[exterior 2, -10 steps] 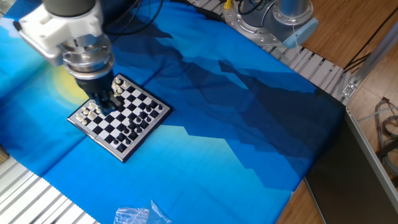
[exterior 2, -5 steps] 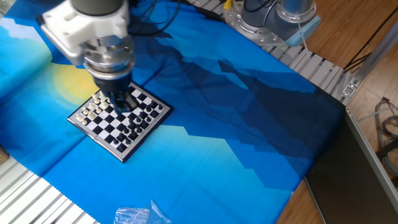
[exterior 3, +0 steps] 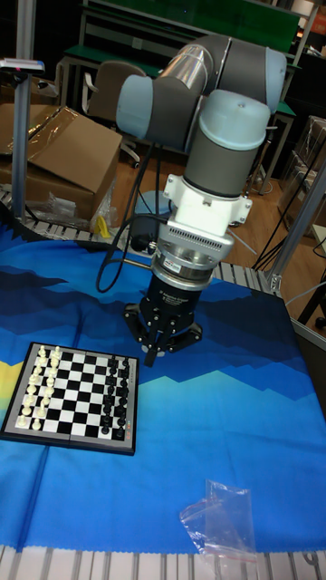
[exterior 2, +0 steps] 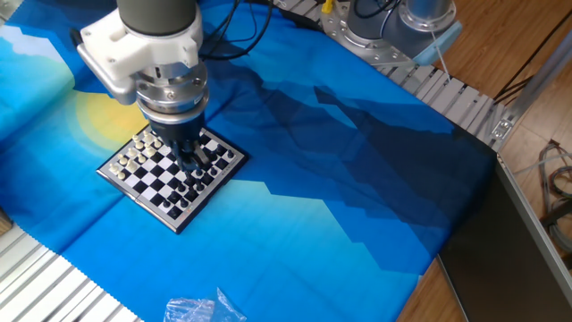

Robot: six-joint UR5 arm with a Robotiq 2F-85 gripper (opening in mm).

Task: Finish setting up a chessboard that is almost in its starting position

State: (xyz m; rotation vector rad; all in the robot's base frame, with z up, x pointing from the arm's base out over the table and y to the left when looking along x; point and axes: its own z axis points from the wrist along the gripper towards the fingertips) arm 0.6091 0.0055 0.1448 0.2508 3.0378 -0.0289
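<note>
The chessboard [exterior 2: 143, 200] lies on the blue cloth at the left, also seen in the tall fixed view [exterior 3: 65, 440]. Cream pieces [exterior 3: 36, 391] stand along its left side and black pieces [exterior 3: 116, 395] along its right side. My gripper [exterior 2: 192, 161] hangs over the board's black-piece side and hides some squares. In the tall fixed view the gripper [exterior 3: 149, 355] sits just above and to the right of the board. Its fingers look drawn together. Whether a piece sits between them is too small to see.
A clear plastic bag [exterior 2: 198, 309] lies near the cloth's front edge, also seen in the tall view [exterior 3: 217, 518]. The arm's base [exterior 2: 393, 27] and metal rails [exterior 2: 456, 98] are at the back right. A cardboard box [exterior 3: 63, 154] stands behind the table.
The gripper has moved right across the board, from over the cream-piece side to over the black-piece side. The board has stayed in place.
</note>
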